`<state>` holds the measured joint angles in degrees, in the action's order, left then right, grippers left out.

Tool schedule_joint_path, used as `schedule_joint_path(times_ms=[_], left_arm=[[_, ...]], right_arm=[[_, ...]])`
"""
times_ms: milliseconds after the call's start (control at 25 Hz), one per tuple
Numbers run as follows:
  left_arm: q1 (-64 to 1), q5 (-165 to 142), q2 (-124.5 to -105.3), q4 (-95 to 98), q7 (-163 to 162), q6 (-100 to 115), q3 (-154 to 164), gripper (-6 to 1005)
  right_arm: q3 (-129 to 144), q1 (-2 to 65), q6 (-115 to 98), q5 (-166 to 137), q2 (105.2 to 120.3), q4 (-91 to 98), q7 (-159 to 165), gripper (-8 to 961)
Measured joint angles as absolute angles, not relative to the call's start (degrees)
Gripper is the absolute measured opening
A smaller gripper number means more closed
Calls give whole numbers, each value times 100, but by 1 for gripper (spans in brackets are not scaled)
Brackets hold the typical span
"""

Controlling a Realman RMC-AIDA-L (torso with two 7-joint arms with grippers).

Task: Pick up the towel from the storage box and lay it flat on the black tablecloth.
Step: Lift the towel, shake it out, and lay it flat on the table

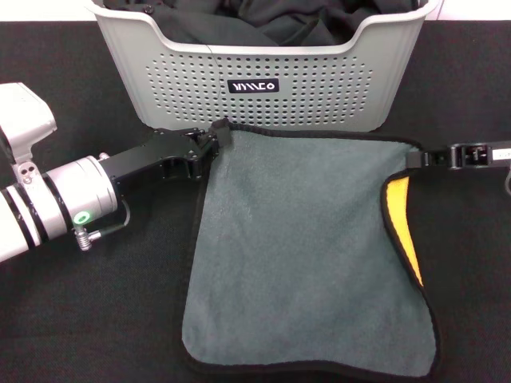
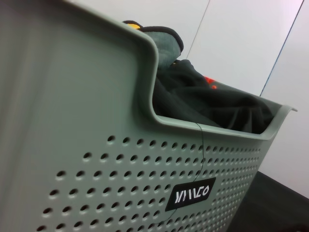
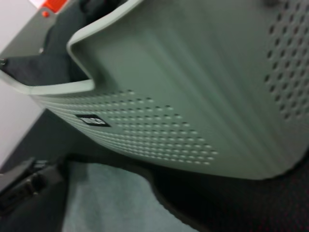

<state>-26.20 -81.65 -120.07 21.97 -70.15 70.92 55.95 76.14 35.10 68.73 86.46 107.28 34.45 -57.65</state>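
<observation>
The towel [image 1: 299,255] is spread with its far edge held up off the black tablecloth [image 1: 96,319] in front of the storage box [image 1: 263,80], grey-green face up. Its right edge is folded over and shows yellow-orange [image 1: 405,223]. My left gripper [image 1: 217,137] is shut on the towel's far left corner, close to the box's front wall. My right gripper [image 1: 417,158] is shut on the far right corner. The right wrist view shows the towel [image 3: 106,203] below the box [image 3: 193,96], with the left gripper [image 3: 24,186] farther off.
The box holds crumpled black cloths [image 1: 271,20], seen also in the left wrist view [image 2: 207,106], with a grey-green fuzzy piece [image 2: 164,38] at its rim. The black label [image 2: 191,194] faces me. The tablecloth extends on both sides of the towel.
</observation>
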Motion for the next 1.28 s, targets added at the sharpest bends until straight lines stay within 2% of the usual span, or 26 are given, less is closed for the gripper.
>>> schedule_joint_path(times_ms=[320,800,960,1280], left_arm=[[-2625,-8164,-12005,2197,-7013,7075,5590,25],[-2644,-8160,-12014,2197,-6934,7075,5590,27],[-2646,-8156,-12015,2197,-6934,7081,5590,27],[-2646,-8156,-12011,2203,-6968,7146,5590,29]], right_arm=[[7304,3653,6898,7435,10776,4038,-5124,10],[7295,4359,6933,6107,10839,4130,-5086,12],[7318,4476,6994,5672,10933,4244,-5172,13],[7323,4487,7129,4608,11259,4832,-5216,15]])
